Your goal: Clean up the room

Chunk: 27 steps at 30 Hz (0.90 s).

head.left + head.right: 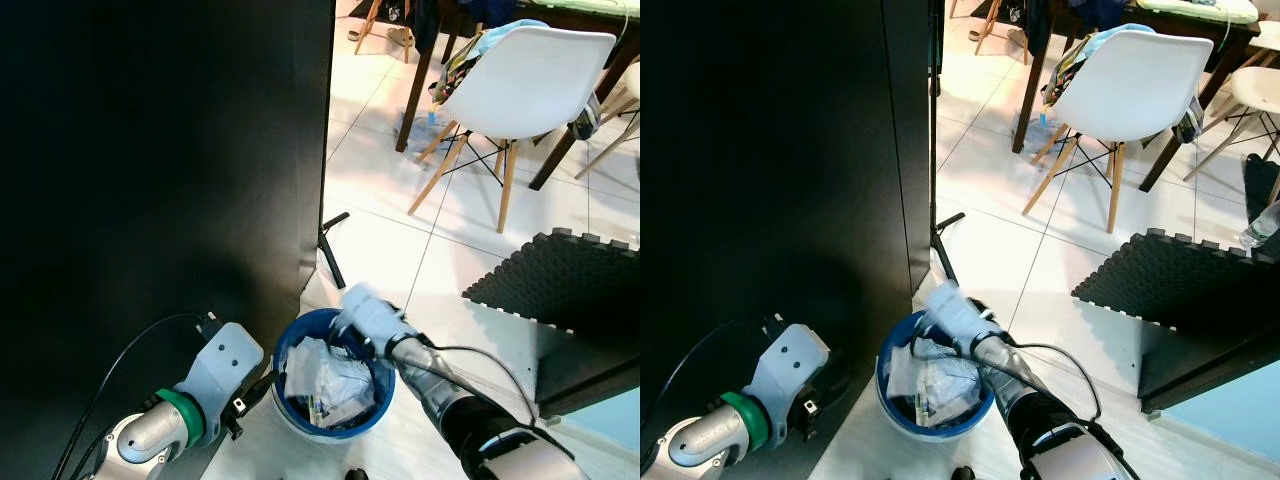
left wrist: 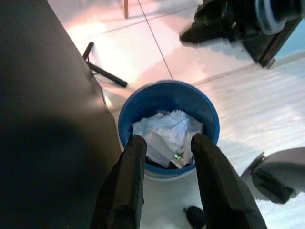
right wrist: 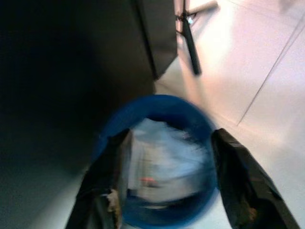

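Note:
A round blue bin (image 1: 298,334) stands on the white tile floor by a black cabinet, holding crumpled white paper and wrappers (image 1: 332,385). My left gripper (image 1: 262,386) is at the bin's left rim. In the left wrist view it (image 2: 166,143) is open, with both fingertips at the bin's near rim (image 2: 167,88) over the trash (image 2: 167,130). My right gripper (image 1: 344,336) hovers over the bin's far rim, blurred. The right wrist view shows it (image 3: 169,138) open, its fingers spread either side of the bin (image 3: 157,101), nothing held.
A tall black cabinet (image 1: 160,150) fills the left. A black rod (image 1: 331,252) leans on the floor just behind the bin. To the right lies a dark foam mat (image 1: 560,280). A white chair (image 1: 520,70) and dark table stand farther back.

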Available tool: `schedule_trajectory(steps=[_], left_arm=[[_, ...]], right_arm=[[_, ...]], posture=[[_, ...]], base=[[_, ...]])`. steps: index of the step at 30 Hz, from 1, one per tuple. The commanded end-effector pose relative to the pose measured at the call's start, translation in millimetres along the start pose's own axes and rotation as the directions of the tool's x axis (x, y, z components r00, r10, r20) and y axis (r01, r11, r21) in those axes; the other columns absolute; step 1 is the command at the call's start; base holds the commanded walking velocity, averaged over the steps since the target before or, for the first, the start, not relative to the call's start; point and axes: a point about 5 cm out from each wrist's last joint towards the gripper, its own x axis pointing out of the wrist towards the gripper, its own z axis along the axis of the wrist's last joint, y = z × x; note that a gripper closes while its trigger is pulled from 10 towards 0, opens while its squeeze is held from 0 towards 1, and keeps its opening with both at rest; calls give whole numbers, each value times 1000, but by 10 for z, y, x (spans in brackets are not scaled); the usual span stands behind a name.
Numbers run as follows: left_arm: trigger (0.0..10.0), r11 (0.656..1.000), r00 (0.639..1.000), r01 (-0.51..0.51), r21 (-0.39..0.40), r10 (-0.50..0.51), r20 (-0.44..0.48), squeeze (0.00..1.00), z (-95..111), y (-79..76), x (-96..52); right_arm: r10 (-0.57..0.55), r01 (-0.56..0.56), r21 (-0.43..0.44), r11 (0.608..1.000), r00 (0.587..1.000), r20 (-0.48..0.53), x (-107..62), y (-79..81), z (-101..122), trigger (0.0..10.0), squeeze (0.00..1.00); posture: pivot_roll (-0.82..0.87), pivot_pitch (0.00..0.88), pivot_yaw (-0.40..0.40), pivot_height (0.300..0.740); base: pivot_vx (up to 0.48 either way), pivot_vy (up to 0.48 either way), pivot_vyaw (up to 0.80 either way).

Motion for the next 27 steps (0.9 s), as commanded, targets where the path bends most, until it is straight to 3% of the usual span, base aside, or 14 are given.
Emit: schedule_trajectory(steps=[1,2,4,5,7,10,12,13,14,15,17,19,27], left_arm=[[10000,1000,1000,15,-7,-15,-26,0,-64,-43,-8],[10000,1000,1000,15,-7,-15,-26,0,-64,-43,-8],[10000,1000,1000,17,-7,-17,-26,0,-66,-45,-9],[10000,1000,1000,17,-7,-17,-26,0,-66,-45,-9],[10000,1000,1000,18,-8,-18,-23,0,-64,-47,-3],[10000,1000,1000,18,-8,-18,-23,0,-64,-47,-3],[10000,1000,1000,-26,-9,26,-15,0,-70,-18,23],[10000,1000,1000,-26,-9,26,-15,0,-70,-18,23],[10000,996,997,-82,-21,81,-12,0,-83,22,59],[10000,996,997,-82,-21,81,-12,0,-83,22,59],[10000,967,972,-232,-101,234,0,0,-88,134,160],[10000,945,954,-297,-137,300,-1,0,-94,173,211],[10000,960,965,-263,-96,263,-12,0,-182,76,230]], right_arm=[[17,-7,348,937,1000,-26,-18,-29,-107,10000,0],[17,-7,348,937,1000,-26,-18,-29,-107,10000,0],[-54,53,157,986,999,1,-29,-131,-44,10000,0],[-54,53,157,986,999,1,-29,-131,-44,10000,0],[-60,58,33,998,997,53,-30,-116,8,10000,0],[-60,58,33,998,997,53,-30,-116,8,10000,0],[-42,39,24,999,985,166,-38,-22,92,10000,0],[-42,39,24,999,985,166,-38,-22,92,10000,0],[-48,48,6,999,968,248,-69,23,127,10000,0],[-48,48,6,999,968,248,-69,23,127,10000,0],[-50,65,-25,998,917,395,-221,82,123,10000,0],[-32,63,-54,997,887,460,-372,89,104,10000,0],[-38,99,-96,990,867,498,-779,-44,31,10000,0]], posture=[[58,201,88,715],[58,201,88,715],[52,202,88,715],[52,202,88,715],[54,201,86,715],[54,201,86,715],[48,194,81,715],[48,194,81,715],[43,190,79,715],[43,190,79,715],[26,182,77,715],[-6,174,76,715],[-68,149,65,715]], base=[[0,0,0],[0,0,0],[0,0,0],[0,0,0],[0,0,0],[0,0,0],[0,0,0],[0,0,0],[0,0,0],[0,0,0],[0,0,0],[0,0,0],[0,0,0]])
